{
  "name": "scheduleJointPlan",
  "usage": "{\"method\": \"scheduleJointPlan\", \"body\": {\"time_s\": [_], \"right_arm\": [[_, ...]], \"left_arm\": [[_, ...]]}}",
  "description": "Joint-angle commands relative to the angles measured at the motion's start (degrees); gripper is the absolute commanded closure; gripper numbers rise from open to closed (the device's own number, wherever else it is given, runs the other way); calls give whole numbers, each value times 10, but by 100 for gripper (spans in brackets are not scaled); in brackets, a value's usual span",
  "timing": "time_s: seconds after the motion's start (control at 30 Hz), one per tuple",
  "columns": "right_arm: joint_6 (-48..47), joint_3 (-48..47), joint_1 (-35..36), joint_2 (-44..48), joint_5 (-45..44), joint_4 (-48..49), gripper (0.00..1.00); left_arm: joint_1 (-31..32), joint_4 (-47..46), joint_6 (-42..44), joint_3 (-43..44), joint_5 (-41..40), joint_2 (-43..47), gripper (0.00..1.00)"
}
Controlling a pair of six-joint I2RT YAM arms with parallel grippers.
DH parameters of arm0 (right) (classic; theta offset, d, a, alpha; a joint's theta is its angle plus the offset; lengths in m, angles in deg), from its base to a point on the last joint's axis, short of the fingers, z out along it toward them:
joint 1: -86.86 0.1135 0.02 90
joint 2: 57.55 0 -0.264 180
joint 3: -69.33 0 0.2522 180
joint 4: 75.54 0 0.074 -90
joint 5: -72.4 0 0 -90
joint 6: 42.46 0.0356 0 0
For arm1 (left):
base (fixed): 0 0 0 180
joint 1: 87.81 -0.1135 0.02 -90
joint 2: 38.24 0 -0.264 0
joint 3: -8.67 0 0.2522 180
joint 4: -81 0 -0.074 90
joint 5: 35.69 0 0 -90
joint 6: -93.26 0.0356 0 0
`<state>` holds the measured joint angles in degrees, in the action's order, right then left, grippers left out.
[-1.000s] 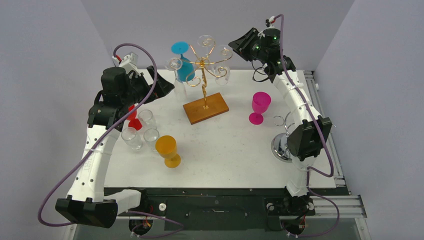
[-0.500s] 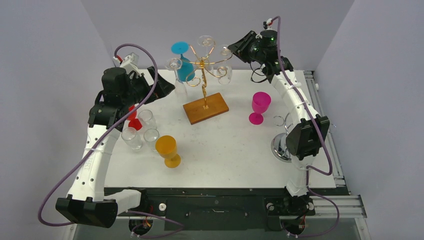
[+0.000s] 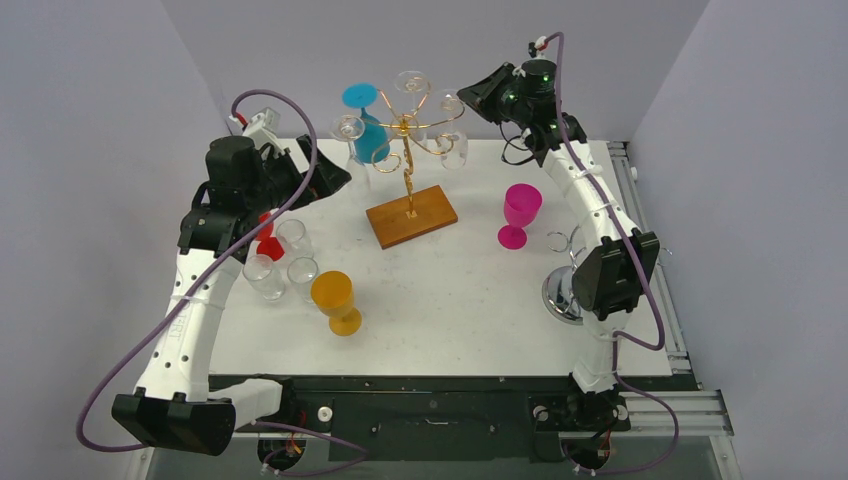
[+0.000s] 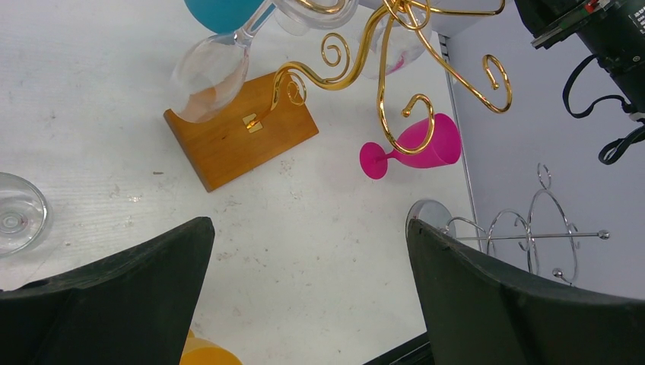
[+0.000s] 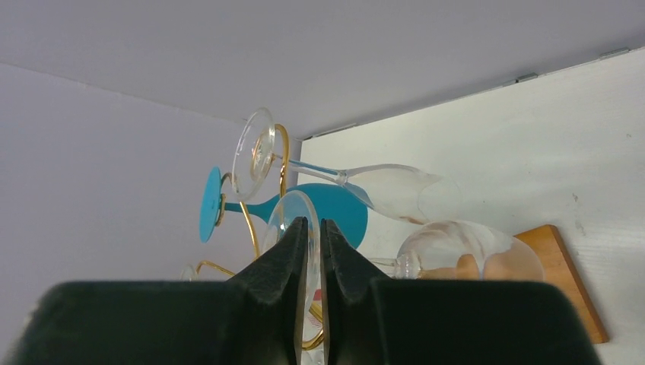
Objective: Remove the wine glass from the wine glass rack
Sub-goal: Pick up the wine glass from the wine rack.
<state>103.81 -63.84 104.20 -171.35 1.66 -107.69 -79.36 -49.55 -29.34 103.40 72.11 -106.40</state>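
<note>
From above, the gold wine glass rack [image 3: 408, 160] stands far-centre on the table [image 3: 450, 300], with the right hand [image 3: 468, 92] at its far right arm, meeting the foot of a clear wine glass [image 3: 452, 140] hanging there. The left wrist view shows the left hand [image 4: 308, 228] spread wide, near and left of the rack, touching nothing. The right wrist view shows the right hand's fingers [image 5: 278, 258] pressed almost together, pinching that wine glass's round foot edge-on.

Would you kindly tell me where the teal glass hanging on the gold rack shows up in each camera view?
Top external: the teal glass is at upper middle, just left of the rack's stem.
Left wrist: the top edge, left of centre, with only its bowl showing.
Right wrist: the centre of the picture, seen sideways.
Shared landmark: the rack's wooden base.
</note>
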Motion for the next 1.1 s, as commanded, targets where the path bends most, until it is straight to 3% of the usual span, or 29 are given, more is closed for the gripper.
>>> {"method": "scheduleJointPlan", "body": {"time_s": [0.0,1.07], "right_arm": [[17,17,3,31,1,46,97],[179,198,-21,127,4,273,100]], "left_arm": [[-4,-37,-1,1,9,5,4],[-4,-41,-2,-2,19,0,4]]}}
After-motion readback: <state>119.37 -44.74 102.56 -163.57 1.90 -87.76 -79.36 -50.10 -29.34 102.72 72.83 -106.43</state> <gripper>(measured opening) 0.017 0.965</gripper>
